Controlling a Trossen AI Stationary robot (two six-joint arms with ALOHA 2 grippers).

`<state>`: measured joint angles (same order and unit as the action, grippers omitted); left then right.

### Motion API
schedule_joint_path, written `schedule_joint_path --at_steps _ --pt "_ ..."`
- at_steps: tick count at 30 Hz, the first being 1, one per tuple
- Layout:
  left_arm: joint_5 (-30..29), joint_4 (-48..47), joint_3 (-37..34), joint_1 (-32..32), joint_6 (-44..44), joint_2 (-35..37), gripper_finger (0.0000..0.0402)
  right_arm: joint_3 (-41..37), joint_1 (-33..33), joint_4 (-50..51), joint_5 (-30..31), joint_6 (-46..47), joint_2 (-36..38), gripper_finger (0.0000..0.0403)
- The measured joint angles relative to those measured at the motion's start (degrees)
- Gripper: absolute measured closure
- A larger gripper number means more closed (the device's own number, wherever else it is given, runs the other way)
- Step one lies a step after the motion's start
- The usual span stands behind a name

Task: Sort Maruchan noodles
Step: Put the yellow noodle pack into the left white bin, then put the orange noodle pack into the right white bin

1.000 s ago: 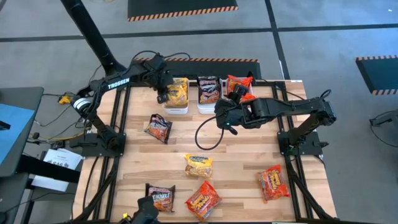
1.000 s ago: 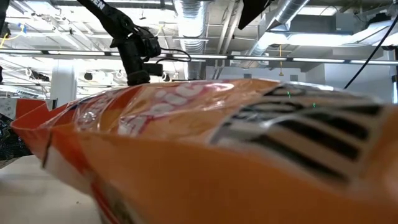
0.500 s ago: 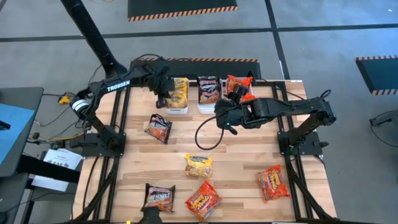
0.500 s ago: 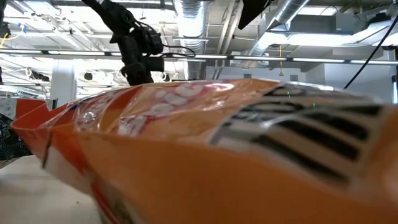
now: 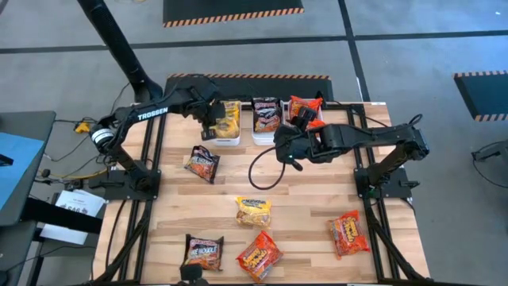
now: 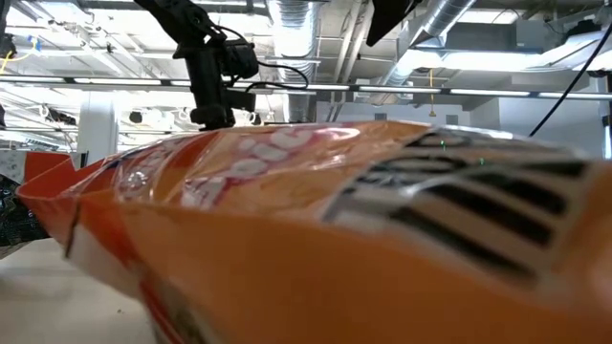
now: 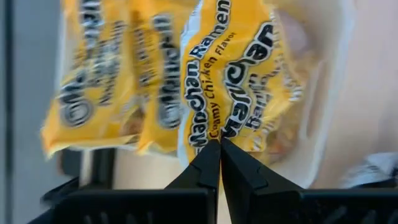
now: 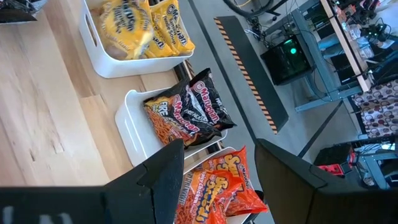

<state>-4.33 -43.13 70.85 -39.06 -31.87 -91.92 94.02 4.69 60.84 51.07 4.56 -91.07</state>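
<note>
Overhead, left gripper [image 5: 209,121] jaws together above yellow packets [image 7: 186,74], right gripper [image 8: 217,162] jaws apart, low view blocked by orange packet [image 6: 335,239].

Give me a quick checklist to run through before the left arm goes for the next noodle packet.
1. Left gripper empty: not ok, fingers shut on the edge of a yellow packet.
2. Left gripper clear of the yellow bin: cannot tell, it hangs right over the yellow packets.
3. Right gripper out of the way: ok, open, beside the red bin's packets.
4. Loose packets left: ok, five on the table, including the dark packet nearest the left arm.
5. Low view usable: not ok, an orange packet blocks it.
</note>
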Motion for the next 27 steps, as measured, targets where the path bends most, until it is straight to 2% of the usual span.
schedule_joint_path --at_steps 6,14,20,27 --pt "0.99 0.19 0.00 0.02 0.02 0.00 0.0391 0.00 0.15 0.02 -0.02 0.02 0.00 0.0182" --pt "2.82 0.14 0.00 0.07 0.16 0.02 0.0327 0.00 0.15 0.02 -0.02 0.02 0.00 0.0182" --pt "-1.39 0.19 0.00 0.80 1.71 0.04 0.0290 0.00 0.15 0.05 -0.22 0.02 0.00 0.0182" --pt "-3.00 -0.15 0.32 1.68 4.51 1.10 0.0290 0.00 0.20 0.21 -6.99 0.07 0.00 0.0182"
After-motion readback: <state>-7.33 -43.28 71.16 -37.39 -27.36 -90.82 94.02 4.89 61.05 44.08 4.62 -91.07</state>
